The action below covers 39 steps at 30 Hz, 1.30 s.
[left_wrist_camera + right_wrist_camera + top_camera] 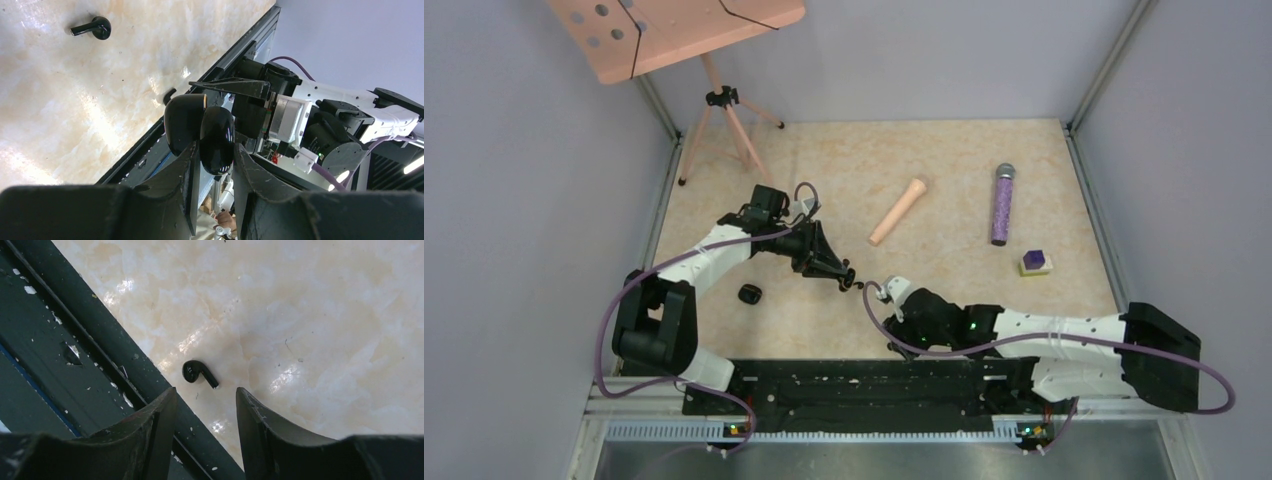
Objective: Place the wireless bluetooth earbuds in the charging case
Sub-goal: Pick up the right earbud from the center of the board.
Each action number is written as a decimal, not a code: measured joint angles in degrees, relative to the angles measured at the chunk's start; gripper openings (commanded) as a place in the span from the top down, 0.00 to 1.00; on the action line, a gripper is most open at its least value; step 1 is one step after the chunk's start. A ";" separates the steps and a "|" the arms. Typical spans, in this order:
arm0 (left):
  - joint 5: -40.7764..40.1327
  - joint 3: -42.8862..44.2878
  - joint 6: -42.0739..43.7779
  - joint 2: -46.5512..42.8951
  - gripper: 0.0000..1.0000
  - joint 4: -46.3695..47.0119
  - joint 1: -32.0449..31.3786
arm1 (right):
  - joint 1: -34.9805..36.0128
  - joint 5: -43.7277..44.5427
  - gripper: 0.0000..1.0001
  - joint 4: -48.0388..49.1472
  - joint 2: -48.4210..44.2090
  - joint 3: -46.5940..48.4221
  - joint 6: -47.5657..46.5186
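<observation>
Left arm (714, 250) reaches from the near-left corner toward mid-desk. Right arm (1024, 335) lies along the near edge of the desk (944, 160).

Left gripper (216, 150): clamped on the charging case (217, 127), which appears raised off the desk around mid-desk. Only the left wrist view resolves the case's two glossy halves; the interior is unseen.

Right gripper (205, 392): jaws parted, holding nothing, directly over the near earbud (199, 374). That bud lies flat just beside the black rail (100, 355) at the near edge and cannot be made out overhead.

The left wrist and overhead views show a second earbud (92, 27), loose on bare desk. A black lump (749, 294) sits toward the near-left corner.
</observation>
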 measured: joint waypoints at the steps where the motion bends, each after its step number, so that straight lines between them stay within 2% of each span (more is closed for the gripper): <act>1: 0.02 0.00 0.00 0.00 1.00 0.00 0.00 | 0.02 0.09 0.53 0.11 0.50 0.48 -0.48; 16: 0.09 -0.02 -0.04 -0.02 1.00 0.02 0.00 | 3.74 3.85 0.54 -0.57 8.96 5.51 -3.37; 39: 1.05 -0.02 -0.04 -0.09 1.00 0.02 0.00 | 4.07 12.44 0.66 -6.32 14.27 9.29 -0.90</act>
